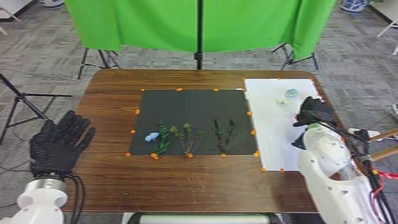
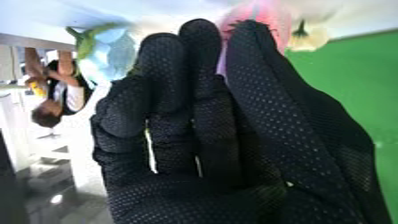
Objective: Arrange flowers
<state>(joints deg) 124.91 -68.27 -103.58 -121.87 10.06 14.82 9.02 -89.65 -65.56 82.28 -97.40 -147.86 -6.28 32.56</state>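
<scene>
In the head view my right hand (image 1: 314,112) is over the right side of the white sheet (image 1: 275,130). In the right wrist view, a pink flower (image 2: 269,16) is pinched between the thumb and fingers of my right hand (image 2: 218,115), partly hidden by them. A pale blue flower (image 1: 291,93) and a whitish flower (image 1: 281,101) lie near the sheet's back; the blue bloom (image 2: 108,52) and the cream one (image 2: 309,36) flank the hand. On the black mat (image 1: 191,107) are a blue flower (image 1: 151,136) and green stems (image 1: 187,137). My left hand (image 1: 60,142) is open beside the table's left edge.
The brown table (image 1: 195,182) carries both sheets, with orange tape pieces (image 1: 179,89) around their edges. A green cloth (image 1: 142,25) hangs behind it on a black stand (image 1: 200,55). Cables run along my right arm.
</scene>
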